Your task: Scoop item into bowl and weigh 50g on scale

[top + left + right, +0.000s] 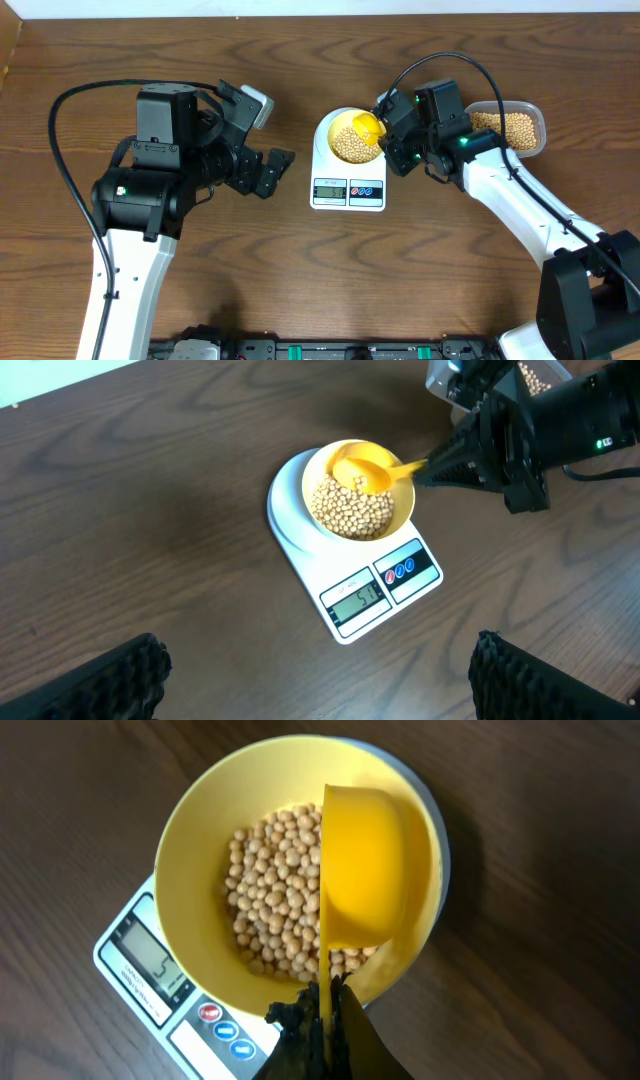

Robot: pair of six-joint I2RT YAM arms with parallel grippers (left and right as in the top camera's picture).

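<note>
1. Left gripper (265, 138) hangs wide open and empty, well apart from the scale (345, 622).
2. Right gripper (320, 1015) is clamped on the yellow scoop (370, 870), tipped over the bowl (190, 850).
3. Soybeans (272, 890) lie in that bowl, which sits on the scale.
4. I judge we are pouring; next I need a display reading, blurred for me, then fine trimming.

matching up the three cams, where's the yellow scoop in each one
overhead: scoop just right of centre, over the bowl's right side.
left wrist: scoop upper middle, in the bowl's upper right.
right wrist: scoop centre right, over the beans.
shared landmark: the scale's display.
</note>
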